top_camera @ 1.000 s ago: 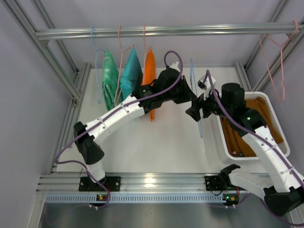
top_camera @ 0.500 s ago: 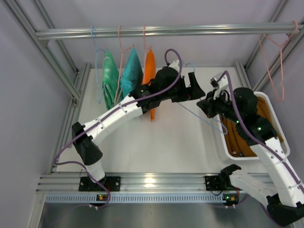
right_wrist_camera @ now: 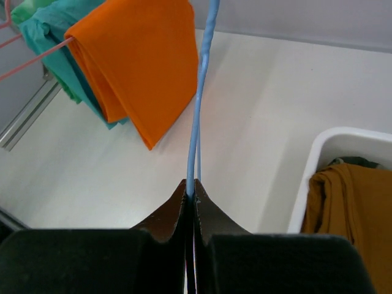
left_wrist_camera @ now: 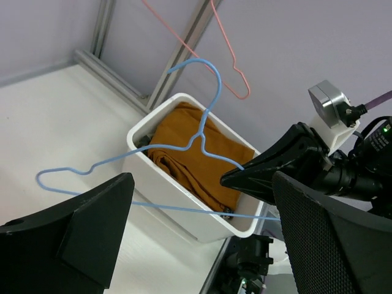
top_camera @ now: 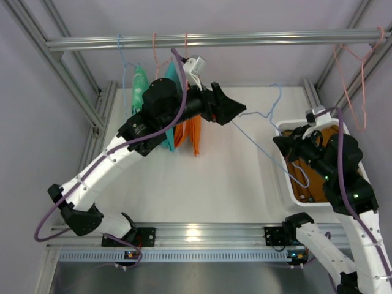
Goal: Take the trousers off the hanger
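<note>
Rail [top_camera: 257,40]: is running across the back of the cell and carrying the loaded hangers at its left end.
Green trousers [top_camera: 139,82]: are hanging leftmost on the rail, not yet removed.
Teal trousers [right_wrist_camera: 52,43]: are hanging just beside the green pair and are partly hidden by the left arm in the top view.
Orange trousers [right_wrist_camera: 141,61]: are hanging next in line, folded over a hanger, with the left arm reaching across in front of them.
Left gripper [top_camera: 237,110]: is standing with its jaws spread wide and is holding nothing; it is pointing toward the bin.
Blue hanger [right_wrist_camera: 199,116]: is off the rail and bare, slanting in the air between the two arms.
Right gripper [right_wrist_camera: 191,195]: is pinching the blue hanger's wire, jaws closed tight on it.
Bin [left_wrist_camera: 162,193]: is sitting at the table's right side.
Brown trousers [left_wrist_camera: 184,171]: are lying crumpled inside the bin.
Pink hanger [top_camera: 365,98]: is hanging bare at the far right.
Progress: the brown pair appears to be done, judging by the bare hanger; three pairs are waiting on the rail, and the blue hanger needs putting aside.
</note>
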Robot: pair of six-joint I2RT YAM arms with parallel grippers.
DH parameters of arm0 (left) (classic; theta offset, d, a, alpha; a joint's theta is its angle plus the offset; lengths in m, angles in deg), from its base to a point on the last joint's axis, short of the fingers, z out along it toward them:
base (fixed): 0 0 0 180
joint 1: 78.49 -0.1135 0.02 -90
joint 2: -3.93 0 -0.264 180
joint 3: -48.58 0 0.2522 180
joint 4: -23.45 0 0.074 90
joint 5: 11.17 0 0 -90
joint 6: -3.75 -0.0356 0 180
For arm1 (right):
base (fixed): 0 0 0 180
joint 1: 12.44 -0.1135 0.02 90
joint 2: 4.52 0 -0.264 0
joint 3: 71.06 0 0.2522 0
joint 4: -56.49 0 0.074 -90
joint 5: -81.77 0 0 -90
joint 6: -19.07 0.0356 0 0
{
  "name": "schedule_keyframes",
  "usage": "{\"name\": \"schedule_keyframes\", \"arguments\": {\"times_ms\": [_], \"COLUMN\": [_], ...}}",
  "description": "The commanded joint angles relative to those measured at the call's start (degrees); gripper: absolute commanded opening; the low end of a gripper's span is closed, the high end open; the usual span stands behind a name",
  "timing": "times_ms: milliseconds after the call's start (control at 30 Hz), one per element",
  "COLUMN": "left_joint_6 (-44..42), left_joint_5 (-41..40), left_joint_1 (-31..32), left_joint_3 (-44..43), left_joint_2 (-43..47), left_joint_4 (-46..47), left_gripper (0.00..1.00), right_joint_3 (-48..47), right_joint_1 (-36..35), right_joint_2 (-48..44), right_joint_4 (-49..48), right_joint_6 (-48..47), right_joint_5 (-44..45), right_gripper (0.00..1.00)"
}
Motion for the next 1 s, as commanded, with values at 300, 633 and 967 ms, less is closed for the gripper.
{"name": "schedule_keyframes", "arguments": {"times_ms": [300,633,967], "left_joint_6": [-7.47,-7.47,-5.01], "left_joint_5": [5.28,4.58,3.96], "left_joint_1": [-6.23,-8.17,-11.6], "left_joint_3": [-9.71,-6.55,-2.42], "left_joint_2": [-3.76,-0.95,0.89], "left_joint_4": [-10.26,-8.33,-7.01], "left_gripper": [0.99,0.99,0.99], "right_joint_3": [-15.27,-28.37,-30.06], "right_joint_1": [1.05,20.51,35.23], "right_joint_2": [3.18,19.09,29.3], "right_joint_4": [0.86,-3.19,-10.92], "right_joint_6": [-13.61,-17.05,-19.25], "right_joint_5": [20.6,1.3,-15.68], "right_gripper": [0.0,0.0,0.0]}}
